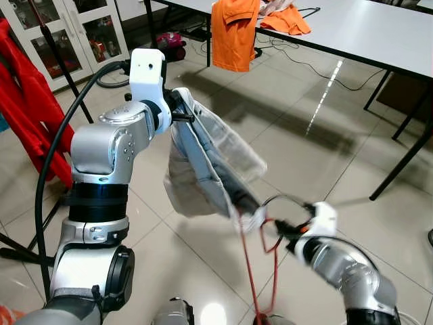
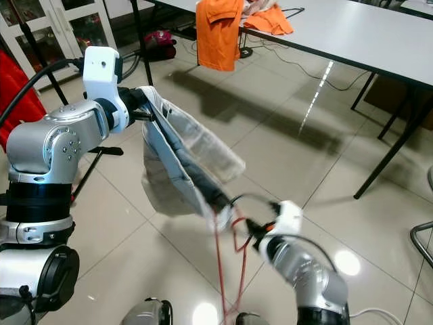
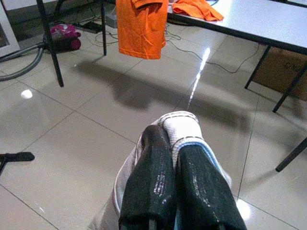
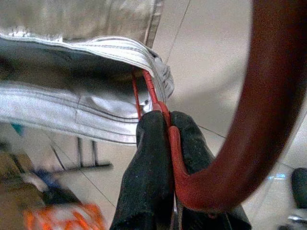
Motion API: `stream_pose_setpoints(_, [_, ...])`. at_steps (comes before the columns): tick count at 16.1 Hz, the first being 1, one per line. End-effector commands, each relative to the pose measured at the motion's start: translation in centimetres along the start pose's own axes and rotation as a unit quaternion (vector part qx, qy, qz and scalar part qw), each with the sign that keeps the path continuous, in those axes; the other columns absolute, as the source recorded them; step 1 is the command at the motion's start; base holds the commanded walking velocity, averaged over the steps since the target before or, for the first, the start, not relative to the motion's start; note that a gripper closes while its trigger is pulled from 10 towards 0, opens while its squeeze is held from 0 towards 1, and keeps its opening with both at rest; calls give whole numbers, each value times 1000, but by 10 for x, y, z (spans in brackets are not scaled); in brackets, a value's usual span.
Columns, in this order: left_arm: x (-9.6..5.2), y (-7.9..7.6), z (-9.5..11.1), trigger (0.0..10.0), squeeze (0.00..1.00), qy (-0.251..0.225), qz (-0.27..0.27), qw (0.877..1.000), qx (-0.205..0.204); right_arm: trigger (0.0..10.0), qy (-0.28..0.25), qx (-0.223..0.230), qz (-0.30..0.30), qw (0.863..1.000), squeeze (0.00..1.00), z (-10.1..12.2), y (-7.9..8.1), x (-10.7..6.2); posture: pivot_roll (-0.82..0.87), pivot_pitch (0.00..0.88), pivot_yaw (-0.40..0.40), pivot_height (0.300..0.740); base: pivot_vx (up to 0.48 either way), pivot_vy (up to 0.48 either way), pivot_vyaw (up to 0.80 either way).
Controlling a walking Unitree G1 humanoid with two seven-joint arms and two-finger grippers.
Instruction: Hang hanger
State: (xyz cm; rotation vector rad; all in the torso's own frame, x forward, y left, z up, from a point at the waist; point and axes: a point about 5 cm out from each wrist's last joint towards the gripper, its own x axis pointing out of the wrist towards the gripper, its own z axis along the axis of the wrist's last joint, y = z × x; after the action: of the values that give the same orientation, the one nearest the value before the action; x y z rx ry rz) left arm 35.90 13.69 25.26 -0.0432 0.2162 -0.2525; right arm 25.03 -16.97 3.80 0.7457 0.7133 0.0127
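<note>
A pale grey garment hangs in the air between my two arms, over the tiled floor. My left gripper holds its upper end; in the left wrist view the fingers are pressed together on the grey cloth. At the garment's lower end is a thin red hanger, which dangles toward the floor. My right gripper is shut on the hanger's wire. The right wrist view shows the red wire pinched between the fingers and running into the garment's hem.
A long white table stands at the back right, an orange shirt draped over its edge, its black legs to the right. Red clothes hang on a rack at left. A pink vacuum lies by glass cabinets.
</note>
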Motion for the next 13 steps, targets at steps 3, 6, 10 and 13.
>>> stream_pose_setpoints(3, [-13, -2, 16, 10000, 0, -68, -21, 997, 29, 10000, -37, 145, -18, 989, 0, 13, -8, 0, 5, 78, 38, 740, 0, 0, 0])
stream_pose_setpoints(6, [-22, -8, -3, 10000, 0, -89, -66, 991, 73, 10000, -75, 269, -5, 960, 0, 36, 1, 0, 0, 80, 47, 740, 0, 0, 0])
stream_pose_setpoints(10, [-34, -3, -44, 10000, 0, -85, -61, 991, 83, 10000, -163, 320, -7, 933, 0, 82, 9, -8, -7, 82, 52, 740, 0, 0, 0])
stream_pose_setpoints(13, [-38, 4, -88, 10000, 0, -41, -41, 990, 126, 10000, -245, 378, -17, 893, 0, 126, 14, -20, -12, 82, 47, 740, 0, 0, 0])
